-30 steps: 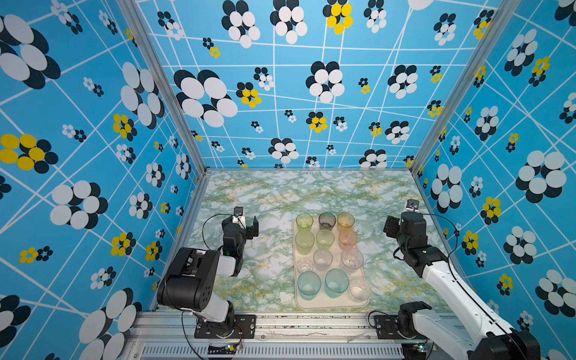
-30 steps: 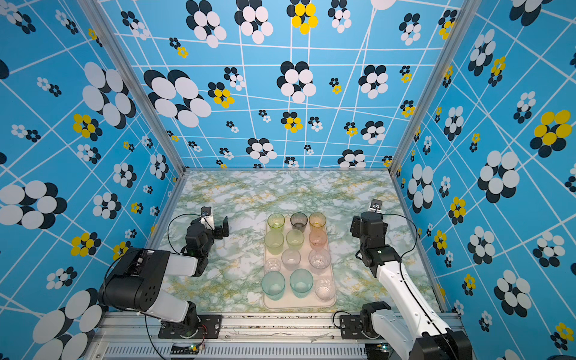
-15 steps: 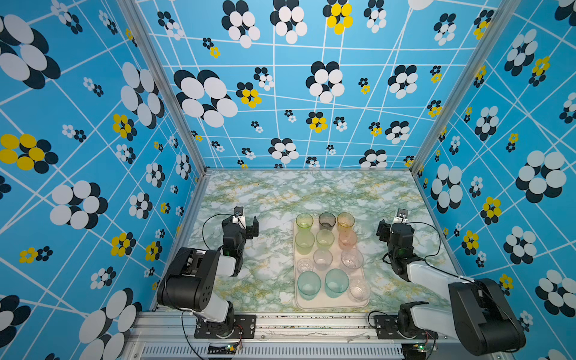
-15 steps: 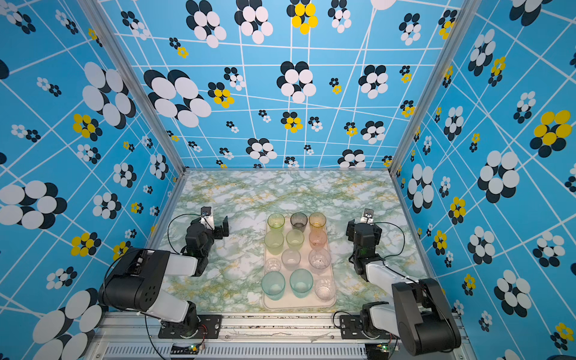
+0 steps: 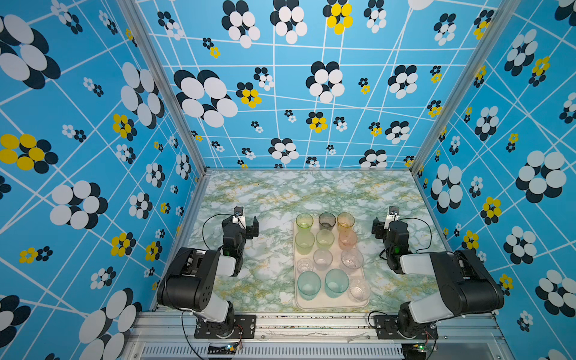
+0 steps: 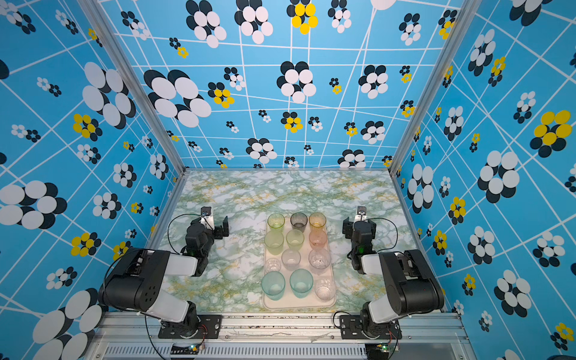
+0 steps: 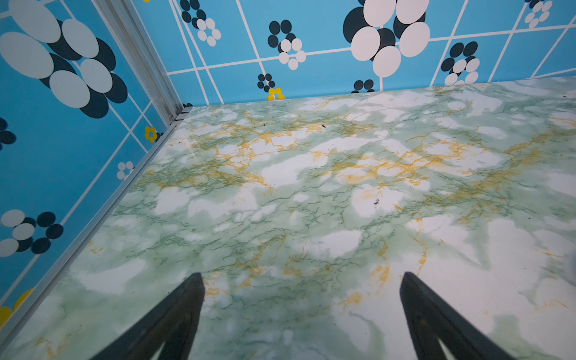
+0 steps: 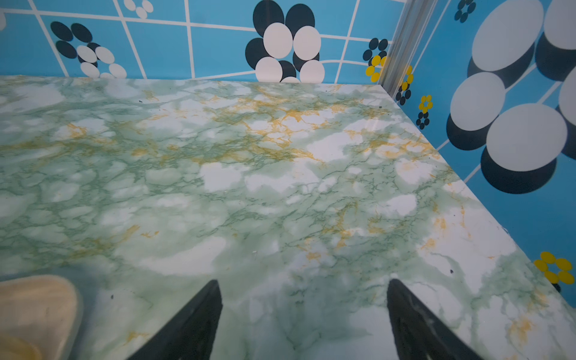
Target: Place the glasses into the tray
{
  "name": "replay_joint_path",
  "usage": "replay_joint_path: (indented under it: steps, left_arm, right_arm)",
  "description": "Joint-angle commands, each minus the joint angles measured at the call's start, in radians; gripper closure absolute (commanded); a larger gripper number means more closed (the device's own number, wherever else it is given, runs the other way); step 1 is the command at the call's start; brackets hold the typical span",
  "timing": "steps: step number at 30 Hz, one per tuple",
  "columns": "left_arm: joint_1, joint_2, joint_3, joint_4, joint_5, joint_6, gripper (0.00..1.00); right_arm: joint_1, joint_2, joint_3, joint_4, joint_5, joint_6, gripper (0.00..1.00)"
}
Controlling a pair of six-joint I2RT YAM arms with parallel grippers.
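On the counter (image 5: pixel 280 193), right of its middle and close to its front edge, the tray (image 5: pixel 324 305) lies with its long axis running front to back. I count twelve glasses (image 5: pixel 322 258), all upright inside it in four rows of three. The back row holds a green glass (image 5: pixel 304 220), a grey glass (image 5: pixel 327 220) and an amber glass (image 5: pixel 345 220). Two teal glasses (image 5: pixel 309 284) and a clear glass (image 5: pixel 359 290) make up the front row, with pale green, pink and clear ones between. In both top views no glass shows on the bare counter.

The left gripper (image 7: pixel 300 276) has its fingers spread wide with nothing between them, over bare marble by the counter's left edge. The right gripper (image 8: pixel 303 281) is likewise apart and empty, by the right edge. The tray sits between the two but nearer the right arm. Its right long rim is near that gripper, while open counter separates it from the left one. From the right gripper the glasses lie toward the counter's middle, the amber and pink ones closest. A blurred cream patch (image 8: pixel 34 308) in the right wrist view is probably the tray's back right corner, though I can't be sure.

I judge the job done and no reach needed. If a glass did need a nudge, I'd take the right arm in across that long rim.
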Motion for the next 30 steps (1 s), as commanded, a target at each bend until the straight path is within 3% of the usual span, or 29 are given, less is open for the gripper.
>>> replay_joint_path:
  steps: [1, 3, 30]
  left_arm:
    - [0.012, 0.006, 0.009, -0.005, 0.021, 0.007, 0.01]
    - [0.014, 0.006, 0.016, -0.017, 0.024, 0.005, 0.01]
    - [0.040, 0.006, 0.057, -0.098, 0.038, -0.024, 0.01]
  right_arm:
    - [-0.046, -0.002, 0.039, -0.036, -0.126, 0.027, 0.08]
    - [-0.046, 0.024, 0.020, 0.048, -0.126, 0.026, 0.01]
    - [-0.046, 0.019, 0.024, 0.030, -0.124, 0.026, 0.01]
